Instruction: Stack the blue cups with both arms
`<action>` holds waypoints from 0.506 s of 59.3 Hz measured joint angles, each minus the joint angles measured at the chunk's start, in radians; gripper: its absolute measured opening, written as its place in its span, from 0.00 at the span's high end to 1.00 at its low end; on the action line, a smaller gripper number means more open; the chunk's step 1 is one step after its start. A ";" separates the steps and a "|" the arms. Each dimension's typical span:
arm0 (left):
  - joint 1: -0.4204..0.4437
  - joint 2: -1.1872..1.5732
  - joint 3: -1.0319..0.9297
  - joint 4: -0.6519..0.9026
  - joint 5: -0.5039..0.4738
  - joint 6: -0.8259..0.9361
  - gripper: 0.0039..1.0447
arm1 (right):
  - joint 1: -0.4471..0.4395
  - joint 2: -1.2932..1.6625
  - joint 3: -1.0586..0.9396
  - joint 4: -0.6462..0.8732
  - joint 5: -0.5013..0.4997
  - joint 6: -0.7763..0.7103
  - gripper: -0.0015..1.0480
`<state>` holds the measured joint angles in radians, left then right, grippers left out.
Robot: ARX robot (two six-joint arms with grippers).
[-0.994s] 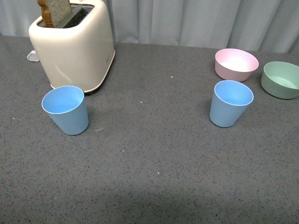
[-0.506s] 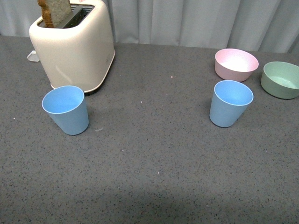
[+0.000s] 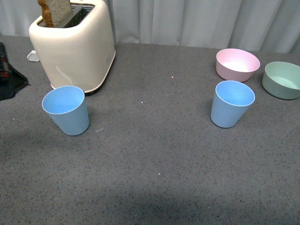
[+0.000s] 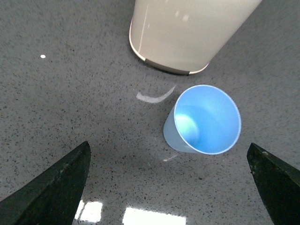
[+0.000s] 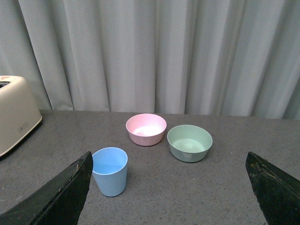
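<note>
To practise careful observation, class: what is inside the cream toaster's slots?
A slice of brown bread sticks up from one slot of the toaster. Its lower part is hidden inside the body, and the other slot's depths cannot be seen.

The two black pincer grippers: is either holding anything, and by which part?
Nothing is held: left gripper and right gripper are open, both light blue plastic cups stand free.
</note>
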<state>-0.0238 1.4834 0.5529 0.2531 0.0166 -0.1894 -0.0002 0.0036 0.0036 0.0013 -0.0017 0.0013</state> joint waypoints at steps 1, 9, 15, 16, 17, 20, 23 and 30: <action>-0.001 0.013 0.010 -0.003 0.003 0.000 0.06 | 0.000 0.000 0.000 0.000 0.000 0.000 0.09; -0.020 0.130 0.126 -0.066 0.020 -0.007 0.06 | 0.000 0.000 0.000 0.000 0.000 0.000 0.09; -0.025 0.201 0.197 -0.121 0.022 -0.023 0.06 | 0.000 0.000 0.000 0.000 0.000 0.000 0.09; -0.026 0.208 0.204 -0.129 0.021 -0.025 0.06 | 0.000 0.000 0.000 0.000 0.000 0.000 0.09; -0.027 0.223 0.216 -0.148 0.022 -0.027 0.06 | 0.000 0.000 0.000 0.000 0.000 0.000 0.09; -0.027 0.257 0.240 -0.184 0.030 -0.039 0.06 | 0.000 0.000 0.000 0.000 0.000 0.000 0.09; -0.028 0.283 0.251 -0.198 0.031 -0.051 0.06 | 0.000 0.000 0.000 0.000 0.000 0.000 0.09; -0.027 0.340 0.283 -0.230 0.030 -0.093 0.06 | 0.000 0.000 0.000 0.000 0.000 0.000 0.09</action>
<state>-0.0505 1.8229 0.8356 0.0235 0.0467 -0.2825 -0.0002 0.0040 0.0036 0.0013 -0.0017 0.0013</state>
